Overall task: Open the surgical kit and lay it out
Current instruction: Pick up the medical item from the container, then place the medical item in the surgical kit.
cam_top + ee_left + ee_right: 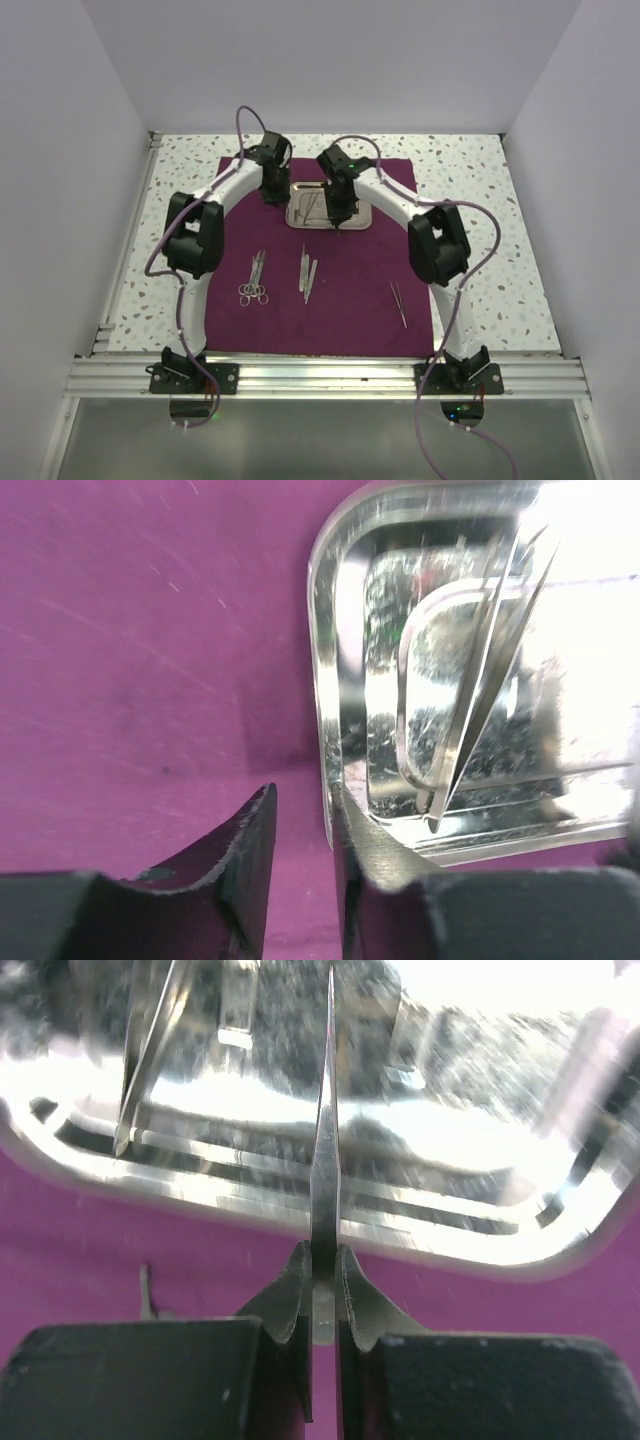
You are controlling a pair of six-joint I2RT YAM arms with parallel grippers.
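The maroon cloth [350,320] lies spread flat on the table. The steel tray [358,203] sits at its far middle. My left gripper [273,198] hovers at the tray's left rim [322,630]. Its jaws are a little apart with only cloth [150,630] between them [303,792], and the right finger is beside the rim. My right gripper [342,222] is at the tray's near edge [430,1240], shut [322,1250] on a thin silver instrument [326,1140] that points out over the tray. Tweezers [480,680] still lie in the tray, also in the right wrist view [140,1060].
Scissors and forceps with ring handles [255,280] lie on the cloth's left part. Scalpels [307,275] lie at the middle and a thin pair [399,303] of tweezers to the right. White walls close in the speckled table [500,200] on three sides.
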